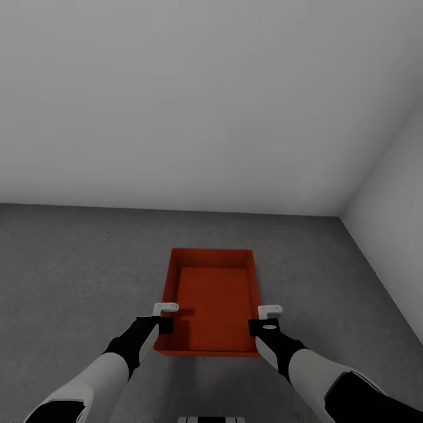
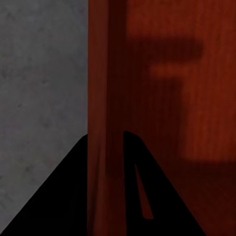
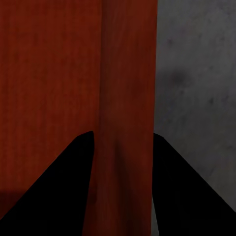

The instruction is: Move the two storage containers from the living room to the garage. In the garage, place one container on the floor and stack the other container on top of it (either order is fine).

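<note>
**Bin gripped by both long walls over concrete**

The left gripper (image 1: 165, 316) is clamped on the storage container's (image 1: 212, 305) left wall, the right gripper (image 1: 265, 318) on its right wall. Between them lies the orange-red, finely ribbed bottom. Outside each gripper spreads open mottled grey floor (image 1: 70, 276); white walls (image 1: 194, 100) stand beyond the bin's far rim.

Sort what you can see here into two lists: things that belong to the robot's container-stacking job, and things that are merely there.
Belongs to the job:
- orange-red storage container, its side walls straddled by the left end effector and right end effector
- grey concrete floor beneath it

Merely there:
- white walls
- part of the robot's base at the head view's bottom edge
</note>
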